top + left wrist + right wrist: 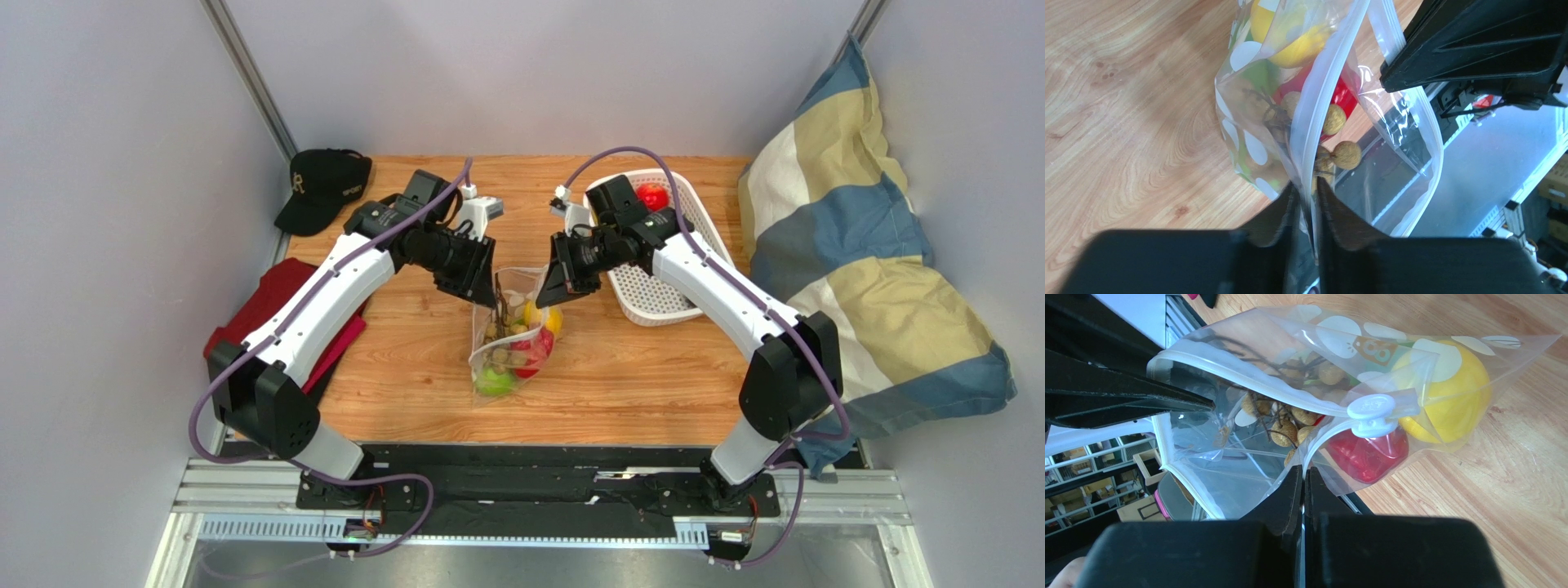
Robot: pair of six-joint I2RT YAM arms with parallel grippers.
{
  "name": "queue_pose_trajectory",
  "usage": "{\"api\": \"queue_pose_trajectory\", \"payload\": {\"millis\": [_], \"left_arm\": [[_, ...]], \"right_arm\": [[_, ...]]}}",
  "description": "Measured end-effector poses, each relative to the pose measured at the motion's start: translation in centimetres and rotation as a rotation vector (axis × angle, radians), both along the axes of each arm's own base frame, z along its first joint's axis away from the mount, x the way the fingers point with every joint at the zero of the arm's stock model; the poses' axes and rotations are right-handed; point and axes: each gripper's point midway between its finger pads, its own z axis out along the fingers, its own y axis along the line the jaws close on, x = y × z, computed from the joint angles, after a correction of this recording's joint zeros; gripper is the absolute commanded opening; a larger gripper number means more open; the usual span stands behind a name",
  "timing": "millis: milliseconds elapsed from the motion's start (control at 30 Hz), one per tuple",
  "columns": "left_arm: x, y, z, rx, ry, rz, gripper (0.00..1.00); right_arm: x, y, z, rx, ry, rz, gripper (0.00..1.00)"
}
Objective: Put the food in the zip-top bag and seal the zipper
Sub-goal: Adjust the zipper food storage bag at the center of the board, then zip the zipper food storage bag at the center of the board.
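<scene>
Bag (515, 337) at the middle of the surface (405, 380), mouth lifted to the far side, bottom seemingly resting on the wood. Left pincer (1306, 202) closed to a thin slit, gripping one end of the zipper (1326, 116). Right pincer (1303, 478) pressed tight on the other end, just beside the white slider (1373, 411). Inside: smooth round lemon (1456, 398), glossy red pepper (1364, 456), green piece (494, 381), bunch (1290, 419) of small tan balls on dry stems.

Mouth gaping wide between the pincers. To seal well: draw both ends apart until the strip lies straight, bring the two lips flat together, then push the slider along. Beware the clear film: soft, slippery, easy to wrinkle. Keep the stems below the strip.
</scene>
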Motion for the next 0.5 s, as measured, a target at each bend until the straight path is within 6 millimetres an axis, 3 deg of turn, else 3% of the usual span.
{"api": "queue_pose_trajectory", "payload": {"millis": [33, 200, 367, 500], "left_arm": [[0.2, 0.0, 0.1, 0.002, -0.01, 0.004, 0.49], [1.8, 0.4, 0.6, 0.028, -0.081, 0.046, 0.5], [3.6, 0.5, 1.5, 0.053, -0.139, 0.079, 0.39], [4.6, 0.1, 0.6, 0.089, -0.137, 0.083, 0.36]], "right_arm": [[0.0, 0.0, 0.1, 0.002, -0.008, 0.003, 0.0], [0.1, -0.1, 0.1, 0.001, -0.03, 0.02, 0.0], [0.1, -0.3, 0.3, 0.003, -0.047, 0.025, 0.0], [0.1, -0.3, 0.6, 0.008, -0.059, 0.027, 0.0]]}}
